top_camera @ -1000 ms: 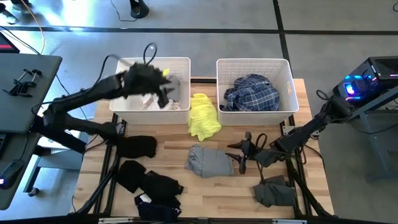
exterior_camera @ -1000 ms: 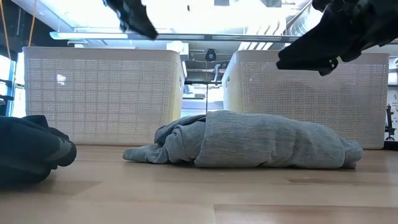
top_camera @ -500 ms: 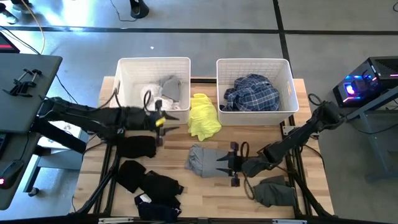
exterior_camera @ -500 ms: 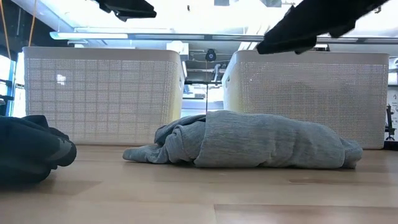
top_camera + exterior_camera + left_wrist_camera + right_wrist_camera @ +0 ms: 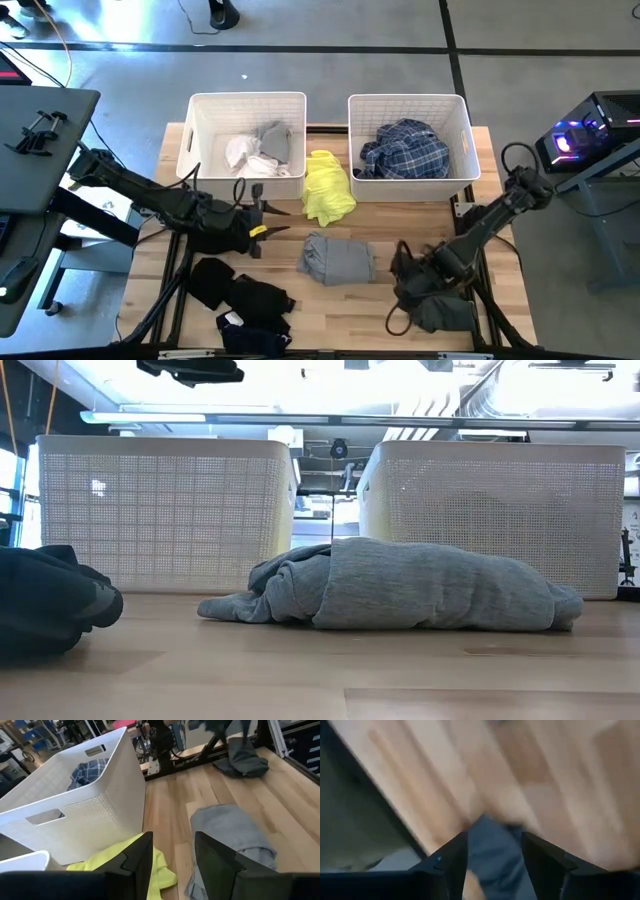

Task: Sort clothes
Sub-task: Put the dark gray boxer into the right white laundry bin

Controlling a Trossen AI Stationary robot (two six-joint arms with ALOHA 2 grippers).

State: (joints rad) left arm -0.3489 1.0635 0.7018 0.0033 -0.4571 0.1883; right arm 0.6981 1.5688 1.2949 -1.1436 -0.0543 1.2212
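Wooden slats make up my tabletop (image 5: 375,300), with two white bins at the far edge. I judge the sort partly done: the left bin (image 5: 197,140) holds white and grey pieces (image 5: 262,152), the right bin (image 5: 470,140) a blue plaid shirt (image 5: 405,148).

Plenty is left out. A yellow garment (image 5: 327,187) lies between the bins, a grey one (image 5: 338,258) mid-table, a darker grey one (image 5: 445,312) at the near right, and several black pieces (image 5: 240,295) sit in a cluster at the near left.

My left gripper (image 5: 262,215) hovers over the black garment (image 5: 222,238) beside the left bin, fingers (image 5: 135,860) spread with nothing between them. My right gripper (image 5: 408,268) is moving well above the table between the two grey garments, just by the darker one; its fingers (image 5: 447,860) stand apart over blurred fabric, and I see nothing pinched.

Nothing blocks either bin. The black pile is bunched, so picking one piece cleanly may be awkward.
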